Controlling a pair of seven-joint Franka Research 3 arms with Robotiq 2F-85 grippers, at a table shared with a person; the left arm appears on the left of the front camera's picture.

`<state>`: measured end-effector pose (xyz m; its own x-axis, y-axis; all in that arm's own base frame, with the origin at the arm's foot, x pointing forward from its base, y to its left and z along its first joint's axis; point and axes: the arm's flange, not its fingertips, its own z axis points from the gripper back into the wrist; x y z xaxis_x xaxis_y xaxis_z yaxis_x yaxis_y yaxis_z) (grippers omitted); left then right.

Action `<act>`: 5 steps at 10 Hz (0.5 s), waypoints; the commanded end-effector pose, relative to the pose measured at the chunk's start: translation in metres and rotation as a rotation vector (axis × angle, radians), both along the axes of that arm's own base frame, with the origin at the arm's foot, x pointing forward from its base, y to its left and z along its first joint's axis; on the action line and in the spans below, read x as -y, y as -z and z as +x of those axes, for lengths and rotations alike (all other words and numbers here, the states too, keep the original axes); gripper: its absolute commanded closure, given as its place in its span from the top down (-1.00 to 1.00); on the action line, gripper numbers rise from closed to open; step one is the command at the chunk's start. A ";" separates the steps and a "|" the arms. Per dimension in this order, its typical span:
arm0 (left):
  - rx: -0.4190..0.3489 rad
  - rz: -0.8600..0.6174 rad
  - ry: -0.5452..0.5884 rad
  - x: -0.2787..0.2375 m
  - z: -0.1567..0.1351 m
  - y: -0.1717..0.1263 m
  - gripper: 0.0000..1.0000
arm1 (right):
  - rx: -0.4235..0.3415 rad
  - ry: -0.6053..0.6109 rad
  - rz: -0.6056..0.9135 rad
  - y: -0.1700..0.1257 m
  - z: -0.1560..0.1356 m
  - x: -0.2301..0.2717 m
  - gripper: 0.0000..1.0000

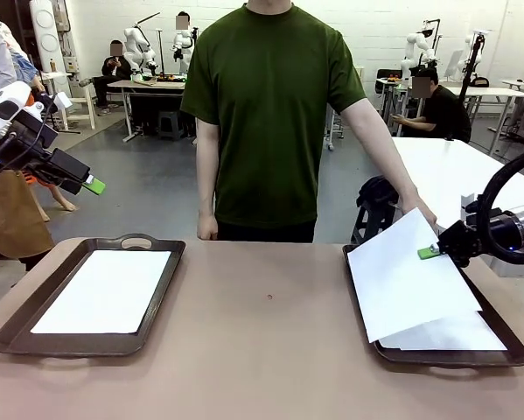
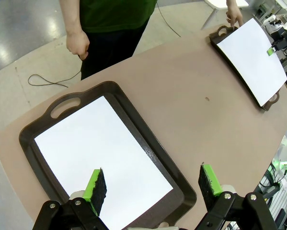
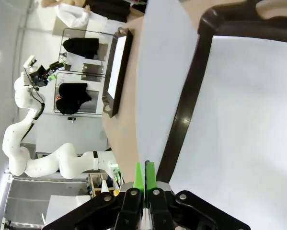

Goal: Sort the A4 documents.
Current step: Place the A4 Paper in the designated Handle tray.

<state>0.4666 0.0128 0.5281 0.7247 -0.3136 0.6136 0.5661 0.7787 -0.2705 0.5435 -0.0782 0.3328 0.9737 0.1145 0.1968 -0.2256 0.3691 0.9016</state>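
Note:
One white A4 document (image 1: pixel 104 290) lies flat in the left brown tray (image 1: pixel 43 302). In the right tray (image 1: pixel 498 337) a top A4 document (image 1: pixel 401 276) is lifted at its right edge and tilted, with my right gripper (image 1: pixel 428 253) shut on that edge. Another sheet (image 1: pixel 450 335) lies under it. In the right wrist view the green pads (image 3: pixel 144 175) pinch the raised sheet (image 3: pixel 162 72) above the tray rim (image 3: pixel 186 105). My left gripper (image 1: pixel 91 185) hangs open, high above the left tray; its open fingers (image 2: pixel 97 189) frame the left sheet (image 2: pixel 100 153).
A person in a green shirt stands at the far side, one hand (image 1: pixel 416 210) on the far end of the right tray, the other fist (image 1: pixel 207 227) by the table edge. Bare brown tabletop (image 1: pixel 262 332) lies between the trays.

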 end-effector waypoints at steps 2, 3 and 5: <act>0.008 0.009 -0.005 0.000 0.000 0.000 1.00 | -0.005 -0.037 -0.109 -0.003 0.013 0.007 -0.96; 0.008 0.009 -0.005 0.000 0.000 0.000 1.00 | 0.009 -0.037 -0.146 -0.004 0.014 0.012 -0.96; 0.008 0.009 -0.005 0.000 0.000 0.000 1.00 | 0.017 -0.046 -0.226 -0.003 0.013 0.016 -0.96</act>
